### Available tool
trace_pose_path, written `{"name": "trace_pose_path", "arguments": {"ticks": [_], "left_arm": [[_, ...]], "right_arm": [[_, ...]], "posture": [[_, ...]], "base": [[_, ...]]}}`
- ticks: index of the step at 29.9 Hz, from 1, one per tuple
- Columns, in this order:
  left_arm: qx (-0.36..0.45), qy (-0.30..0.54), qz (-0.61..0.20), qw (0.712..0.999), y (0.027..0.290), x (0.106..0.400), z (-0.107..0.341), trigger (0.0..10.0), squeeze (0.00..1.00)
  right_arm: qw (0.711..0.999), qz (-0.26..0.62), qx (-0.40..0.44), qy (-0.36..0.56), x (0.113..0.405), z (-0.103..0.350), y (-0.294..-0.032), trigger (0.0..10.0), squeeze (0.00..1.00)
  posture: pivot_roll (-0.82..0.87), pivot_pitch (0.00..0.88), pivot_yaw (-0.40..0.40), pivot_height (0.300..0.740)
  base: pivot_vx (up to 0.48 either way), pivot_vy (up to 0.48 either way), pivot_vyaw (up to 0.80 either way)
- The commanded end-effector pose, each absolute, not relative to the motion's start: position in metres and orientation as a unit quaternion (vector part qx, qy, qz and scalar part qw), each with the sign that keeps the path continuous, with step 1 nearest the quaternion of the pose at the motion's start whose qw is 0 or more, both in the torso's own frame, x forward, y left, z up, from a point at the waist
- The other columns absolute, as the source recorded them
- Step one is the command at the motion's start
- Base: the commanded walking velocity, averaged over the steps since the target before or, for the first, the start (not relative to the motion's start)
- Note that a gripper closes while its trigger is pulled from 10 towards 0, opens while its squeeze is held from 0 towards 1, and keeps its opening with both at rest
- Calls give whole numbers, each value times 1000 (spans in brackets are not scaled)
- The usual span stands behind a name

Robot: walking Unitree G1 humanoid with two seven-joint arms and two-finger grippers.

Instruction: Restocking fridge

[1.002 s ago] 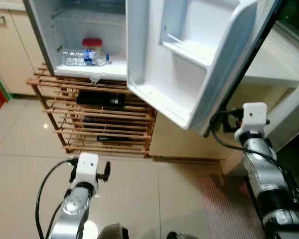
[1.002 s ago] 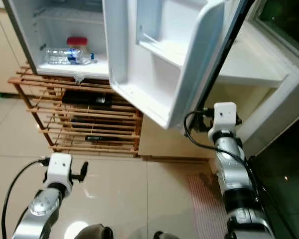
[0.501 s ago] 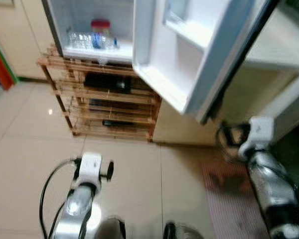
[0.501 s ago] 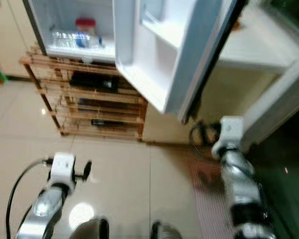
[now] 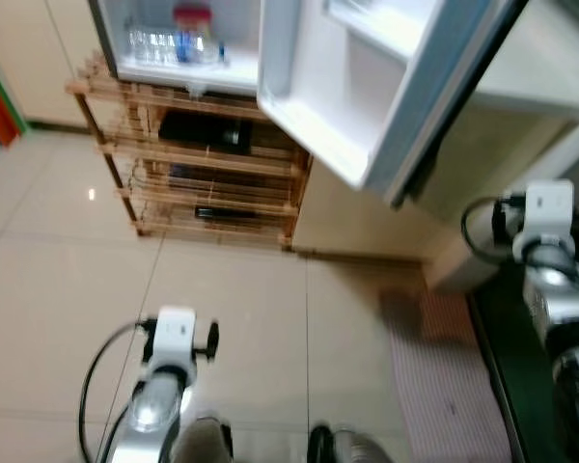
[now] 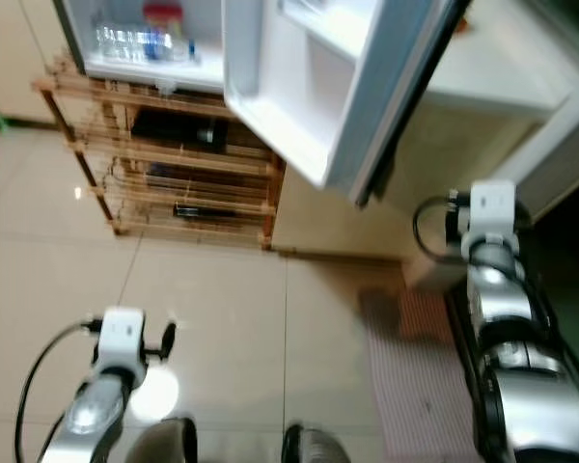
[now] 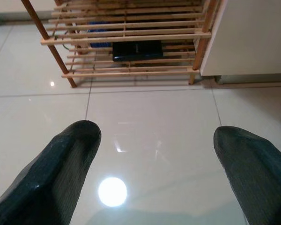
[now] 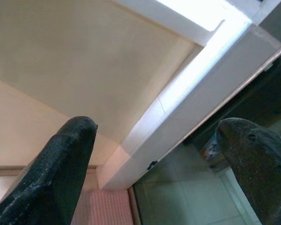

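The fridge [image 5: 111, 43] stands open at the far left, on top of a wooden rack. On its lowest shelf lie clear water bottles [image 5: 159, 45] with a red-lidded jar [image 5: 193, 17] behind them. Its white door [image 5: 318, 106] swings out toward me, the door shelves bare. My left arm [image 5: 174, 338] is low over the tiled floor; its gripper [image 7: 154, 131] is open and holds nothing, pointing at the rack. My right arm [image 5: 545, 217] is raised to the right of the door; its gripper [image 8: 155, 123] is open and holds nothing, facing a beige cabinet side.
The slatted wooden rack [image 5: 207, 174] under the fridge carries dark flat items [image 7: 136, 50]. A beige cabinet with a white counter [image 5: 531, 87] stands behind the door. A pink ribbed mat [image 5: 444, 386] lies on the floor at right, beside a dark glass panel [image 8: 234, 93].
The camera has tilted down and pulled back, so the fridge sits higher in view. My right arm has moved away from the door's edge, out to the right.
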State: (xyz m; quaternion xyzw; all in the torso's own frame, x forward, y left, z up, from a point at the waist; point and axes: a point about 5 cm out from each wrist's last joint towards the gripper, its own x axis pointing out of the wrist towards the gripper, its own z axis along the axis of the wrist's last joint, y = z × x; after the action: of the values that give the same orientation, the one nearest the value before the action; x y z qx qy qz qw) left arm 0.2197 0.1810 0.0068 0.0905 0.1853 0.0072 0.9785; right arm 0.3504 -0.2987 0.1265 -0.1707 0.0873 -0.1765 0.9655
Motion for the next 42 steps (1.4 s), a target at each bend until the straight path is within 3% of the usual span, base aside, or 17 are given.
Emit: {"name": "trace_pose_path", "arguments": {"ticks": [1, 6, 10, 14, 28, 34, 39, 42], "left_arm": [[94, 176, -6, 980, 172, 213, 9, 10000, 0], [83, 158, -26, 984, 165, 206, 18, 10000, 0], [59, 96, -49, 992, 151, 214, 44, 10000, 0], [54, 67, -79, 993, 136, 218, 60, 10000, 0], [42, 111, -100, 988, 130, 213, 47, 10000, 0], [46, 120, -88, 988, 130, 213, 44, 10000, 0], [43, 125, -85, 988, 132, 213, 43, 10000, 0], [43, 132, -85, 987, 132, 213, 40, 10000, 0]], "right_arm": [[962, -185, -178, 91, 352, 129, -301, 10000, 0], [966, -180, -166, 76, 360, 137, -292, 10000, 0], [973, -163, -160, 43, 363, 140, -282, 10000, 0], [973, -173, -153, 30, 361, 142, -286, 10000, 0], [958, -206, -189, 53, 351, 141, -312, 10000, 0], [954, -217, -196, 61, 348, 142, -319, 10000, 0], [958, -217, -180, 54, 349, 144, -319, 10000, 0], [972, -184, -146, 29, 356, 147, -304, 10000, 0]], "posture": [[197, 233, -120, 740], [203, 247, -123, 740], [187, 256, -122, 740], [170, 250, -119, 740], [168, 223, -130, 740], [158, 227, -134, 740], [153, 230, -136, 740], [149, 232, -139, 740]], "base": [[0, 0, 0], [0, 0, 0], [180, 157, 0], [360, 318, 0], [353, 317, 0], [0, 0, 0], [0, 0, 0], [0, 0, 0]]}}
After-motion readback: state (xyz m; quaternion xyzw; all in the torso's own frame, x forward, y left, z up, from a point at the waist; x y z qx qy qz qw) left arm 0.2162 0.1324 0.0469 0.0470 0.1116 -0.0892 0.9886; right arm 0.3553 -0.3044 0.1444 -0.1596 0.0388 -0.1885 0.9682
